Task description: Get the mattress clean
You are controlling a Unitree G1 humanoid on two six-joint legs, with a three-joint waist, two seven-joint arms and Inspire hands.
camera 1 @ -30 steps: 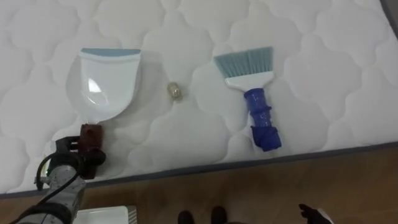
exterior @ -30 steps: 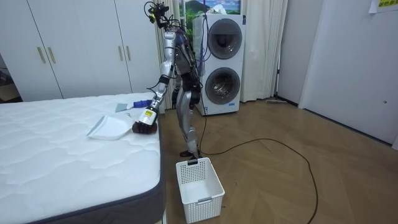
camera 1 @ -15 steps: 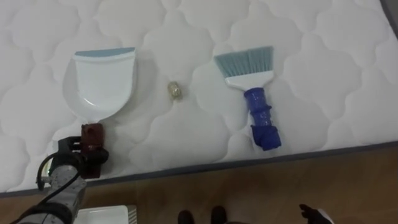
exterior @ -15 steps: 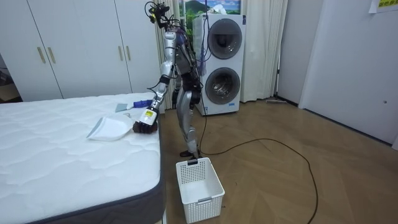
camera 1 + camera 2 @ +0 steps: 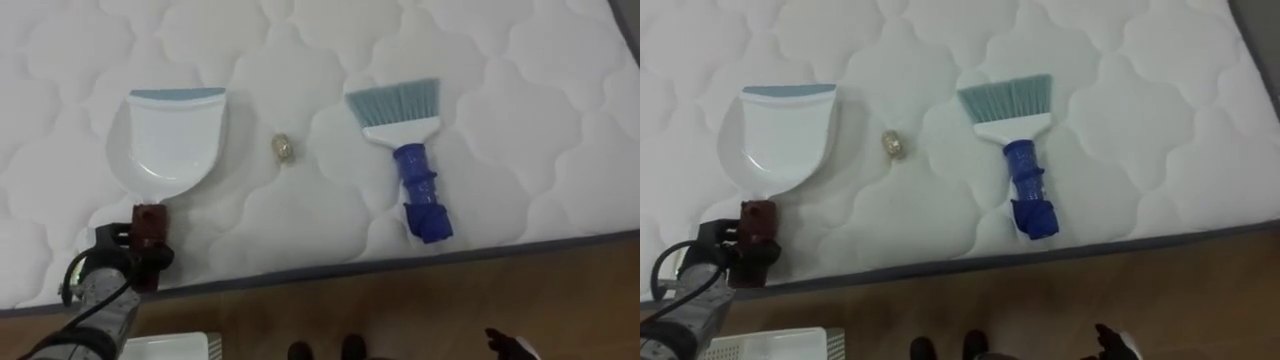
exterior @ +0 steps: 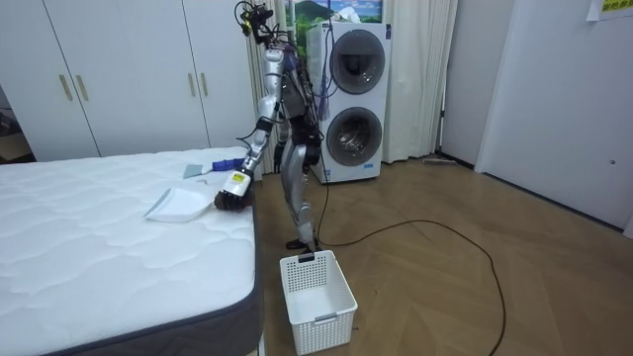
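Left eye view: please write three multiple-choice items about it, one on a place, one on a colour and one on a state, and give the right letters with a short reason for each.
1. Where on the mattress does the small scrap lie?
A between the dustpan and the brush
B inside the dustpan
C under the brush

2. The brush's handle is:
A red
B white
C blue

3. The left hand is:
A open above the brush
B shut on the dustpan's handle
C shut, holding nothing

Answers:
1 A: the scrap lies on bare mattress, with the dustpan to its left and the brush to its right.
2 C: the handle below the pale bristles is blue.
3 B: its fingers curl round the dustpan's dark red handle.
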